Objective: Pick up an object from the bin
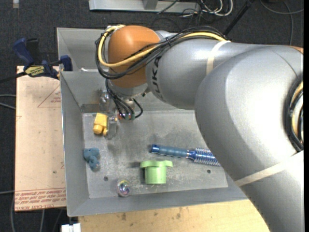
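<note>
- The fingers (112, 121) hang at the left of the grey bin (72, 129), just beside a yellow block (100, 124); whether open or closed, I cannot tell.
- The scuffed floor also carries a blue lump (91, 157), marble (123, 188), green cylinder (155, 171) and blue brush (183, 153).
- Dark carpet (43, 8) and cables (212, 1) lie beyond.

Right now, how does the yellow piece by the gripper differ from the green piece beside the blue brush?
The yellow piece is small and blocky; the green piece is larger, a round cylinder with a flange. The yellow piece lies at the left, right beside the gripper; the green piece lies clear of it, next to the blue brush. Both rest loose on the bin floor.
</note>
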Available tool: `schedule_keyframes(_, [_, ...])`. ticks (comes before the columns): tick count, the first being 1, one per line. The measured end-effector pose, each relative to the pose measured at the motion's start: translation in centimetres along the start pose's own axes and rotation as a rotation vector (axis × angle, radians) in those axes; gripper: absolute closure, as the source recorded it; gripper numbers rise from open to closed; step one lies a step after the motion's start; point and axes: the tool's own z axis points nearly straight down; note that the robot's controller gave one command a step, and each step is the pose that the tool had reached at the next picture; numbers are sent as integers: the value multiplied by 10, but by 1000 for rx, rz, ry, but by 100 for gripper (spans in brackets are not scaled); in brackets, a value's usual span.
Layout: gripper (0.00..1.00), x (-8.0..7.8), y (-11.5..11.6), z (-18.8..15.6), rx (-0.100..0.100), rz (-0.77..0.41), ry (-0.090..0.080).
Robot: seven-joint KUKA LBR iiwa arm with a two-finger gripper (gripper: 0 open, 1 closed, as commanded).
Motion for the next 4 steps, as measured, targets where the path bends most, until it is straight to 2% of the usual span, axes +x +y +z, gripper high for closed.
schedule_keyframes(1, [0, 2, 0, 32, 1, 61, 8])
schedule_keyframes(2, [0, 2, 0, 32, -1, 62, 9])
schedule_keyframes(3, [100, 1, -1, 32, -2, 63, 6])
schedule_keyframes(4, [100, -2, 0, -54, -2, 63, -8])
